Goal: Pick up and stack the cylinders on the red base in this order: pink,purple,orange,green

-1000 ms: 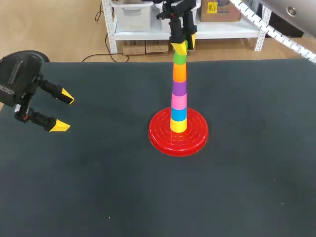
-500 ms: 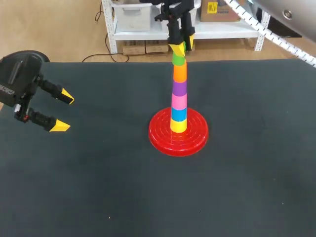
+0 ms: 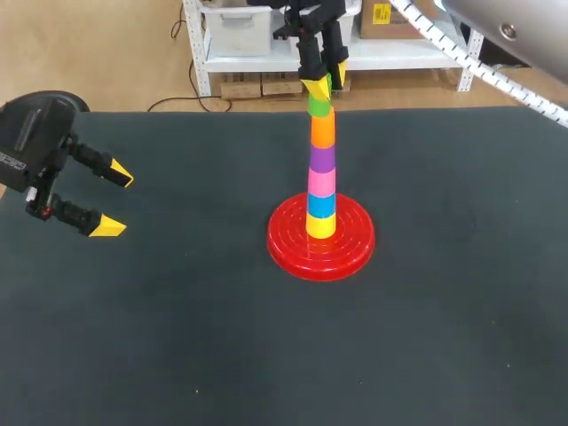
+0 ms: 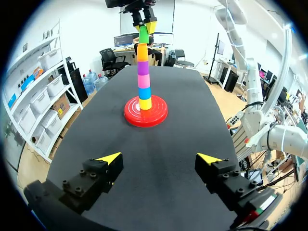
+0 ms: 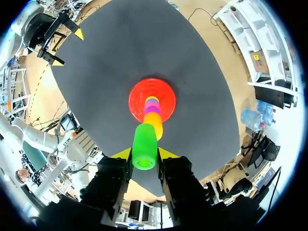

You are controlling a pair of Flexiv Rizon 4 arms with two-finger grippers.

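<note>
On the red base (image 3: 291,248) rises a stack: yellow, blue, pink (image 3: 321,182), purple (image 3: 322,158) and orange (image 3: 322,130) cylinders. On top sits the green cylinder (image 3: 319,106), leaning a little off the stack's line. My right gripper (image 3: 321,85) is shut on its upper end; in the right wrist view the green cylinder (image 5: 144,146) sits between the yellow tips, with the orange cylinder (image 5: 153,122) and base (image 5: 152,98) beyond. My left gripper (image 3: 115,201) hangs open and empty over the table's left side, far from the stack (image 4: 143,72).
The black table mat (image 3: 177,337) spreads wide around the base on every side. Nothing else lies on it.
My right gripper has shifted slightly left with the green cylinder's top, tilting it. The left arm has not moved.
</note>
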